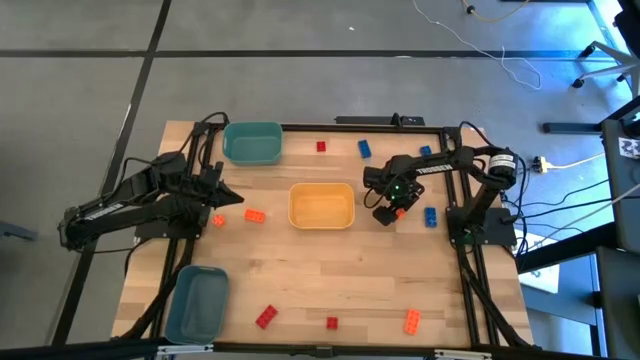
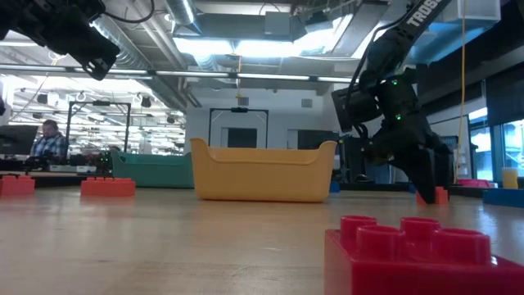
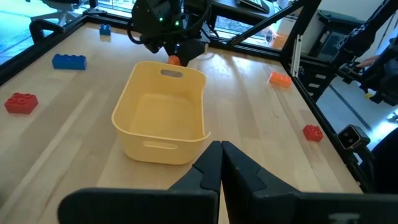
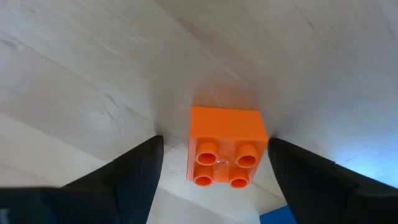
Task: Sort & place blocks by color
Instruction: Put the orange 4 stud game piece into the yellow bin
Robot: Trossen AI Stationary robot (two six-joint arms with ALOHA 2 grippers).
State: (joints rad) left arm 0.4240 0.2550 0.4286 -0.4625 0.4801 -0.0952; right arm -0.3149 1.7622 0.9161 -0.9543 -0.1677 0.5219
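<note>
Right wrist view shows my right pincer point(image 4: 214, 165) spread wide, straddling the small square orange plastic brick point(image 4: 225, 146) for grabbing, while my left pincer point(image 3: 221, 163) waits clenched.

Dark jointed arms, black cables, green lights

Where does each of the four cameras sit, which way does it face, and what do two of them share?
High view: overhead, facing down on the table; both arms show.
Low view: at table height, facing the room; a red block sits nearest, the right gripper is still behind.
Left wrist view: on the left arm, facing the yellow bin; the left gripper, fingers shut, shows.
Right wrist view: on the right arm, facing down at an orange block between open fingers.
Shared: the high and left wrist views both show the yellow bin.
</note>
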